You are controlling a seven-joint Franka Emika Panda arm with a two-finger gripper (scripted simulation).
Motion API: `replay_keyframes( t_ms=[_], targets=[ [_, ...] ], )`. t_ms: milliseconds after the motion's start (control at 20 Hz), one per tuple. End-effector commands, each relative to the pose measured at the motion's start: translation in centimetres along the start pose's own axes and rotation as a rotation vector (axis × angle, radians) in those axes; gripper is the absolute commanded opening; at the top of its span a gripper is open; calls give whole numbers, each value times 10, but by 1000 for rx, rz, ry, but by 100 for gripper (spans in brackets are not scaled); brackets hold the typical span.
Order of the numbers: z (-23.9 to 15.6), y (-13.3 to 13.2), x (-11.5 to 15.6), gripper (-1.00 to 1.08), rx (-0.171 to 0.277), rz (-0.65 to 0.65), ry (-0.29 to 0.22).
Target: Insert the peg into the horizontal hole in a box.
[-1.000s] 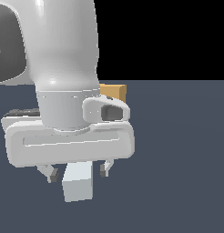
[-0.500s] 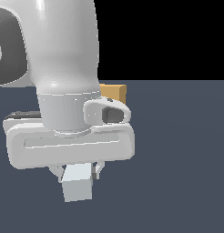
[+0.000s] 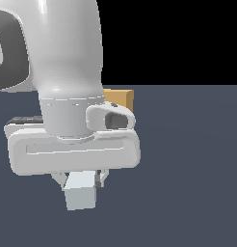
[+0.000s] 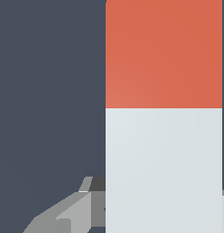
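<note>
The peg [image 3: 80, 192] is the nearest thing, and its pale end pokes out toward the camera from under the big white arm [image 3: 67, 72]. The pincer [image 3: 81, 179] sits right around the peg, with a finger [image 3: 102, 177] showing on each side of it, so it looks like the pincer is pinching the peg, though most of the grip is hidden under the arm. In the wrist view the peg [image 4: 164, 113] fills much of the picture, pale close to the pincer and orange-red at its far end. Behind the peg and the arm, a corner of the tan box [image 3: 121, 98] peeks out on the dark tabletop [image 3: 188, 169]. The box is past the peg's far end, not touching it. The hole cannot be seen, because the arm covers most of the box. I think the step now is holding the peg, ready to carry it. Next the orange-red end must line up with the hole, level and straight, and then slide in slowly.
</note>
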State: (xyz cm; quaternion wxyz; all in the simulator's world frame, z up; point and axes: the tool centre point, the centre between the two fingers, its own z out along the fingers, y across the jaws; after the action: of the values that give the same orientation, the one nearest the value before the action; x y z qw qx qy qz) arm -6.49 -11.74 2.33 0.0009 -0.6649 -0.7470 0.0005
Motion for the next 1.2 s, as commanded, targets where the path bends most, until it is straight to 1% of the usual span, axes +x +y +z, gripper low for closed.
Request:
replay_keyframes(
  t_ms=[0, 350, 750, 1150],
  targets=[
    [-3, -1, 6, -100, -3, 13, 0],
    [-10, -8, 36, -100, -3, 84, 0],
    [-23, -15, 88, -100, -3, 202, 0],
    [-35, -14, 136, -100, -2, 311, 0]
  ],
)
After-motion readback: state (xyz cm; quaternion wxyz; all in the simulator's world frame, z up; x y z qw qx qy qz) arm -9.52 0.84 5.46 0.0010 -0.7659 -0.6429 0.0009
